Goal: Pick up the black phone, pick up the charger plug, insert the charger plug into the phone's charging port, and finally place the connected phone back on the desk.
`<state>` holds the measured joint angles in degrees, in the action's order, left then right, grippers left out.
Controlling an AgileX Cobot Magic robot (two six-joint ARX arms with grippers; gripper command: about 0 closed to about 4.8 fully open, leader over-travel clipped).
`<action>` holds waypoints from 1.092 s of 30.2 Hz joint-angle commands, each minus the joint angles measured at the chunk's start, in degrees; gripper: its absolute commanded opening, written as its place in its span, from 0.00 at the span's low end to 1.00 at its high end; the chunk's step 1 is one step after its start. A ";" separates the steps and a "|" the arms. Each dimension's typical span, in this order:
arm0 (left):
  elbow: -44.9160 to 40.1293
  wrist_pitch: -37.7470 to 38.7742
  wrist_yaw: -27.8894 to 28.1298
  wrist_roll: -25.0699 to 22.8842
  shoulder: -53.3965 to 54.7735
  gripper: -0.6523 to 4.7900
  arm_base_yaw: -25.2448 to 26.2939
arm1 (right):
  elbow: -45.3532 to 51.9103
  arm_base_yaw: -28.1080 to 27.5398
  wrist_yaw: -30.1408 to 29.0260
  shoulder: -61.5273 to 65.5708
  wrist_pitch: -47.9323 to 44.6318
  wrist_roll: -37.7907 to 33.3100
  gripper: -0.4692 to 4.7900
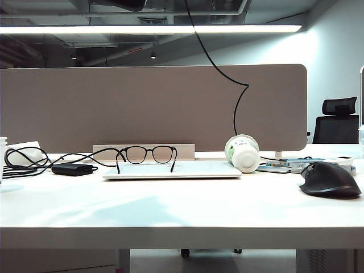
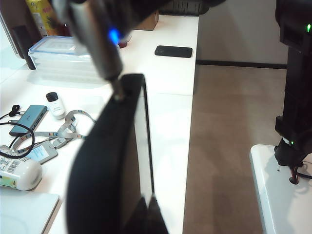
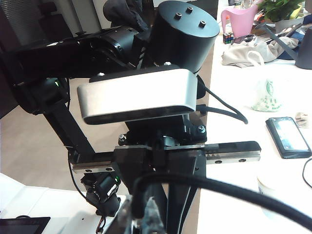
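One pair of glasses [image 1: 147,154], one mouse [image 1: 330,180], one laptop [image 1: 172,169], one cup [image 1: 243,153]

Left pincer [image 2: 146,207] clamped on black phone [image 2: 109,165]; right pincer [image 3: 146,214] apparently closed around cable [image 3: 219,187].

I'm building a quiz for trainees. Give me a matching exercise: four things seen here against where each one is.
1 glasses
2 mouse
3 black phone
4 charger plug

A in shut left end effector, beside the desk edge
B desk's right side, exterior view
C on closed laptop
D in shut right end effector, at phone's upper edge

Pairs: 1-C, 2-B, 3-A, 4-D
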<state>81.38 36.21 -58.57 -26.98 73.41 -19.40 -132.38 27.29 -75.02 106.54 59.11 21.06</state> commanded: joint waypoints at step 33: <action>0.55 -1.57 -1.29 0.61 -0.42 0.11 0.09 | -0.26 -0.42 1.64 -1.18 2.78 2.99 0.07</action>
<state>81.38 36.18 -58.59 -26.30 73.41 -19.40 -132.35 26.83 -73.17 105.71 62.15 23.73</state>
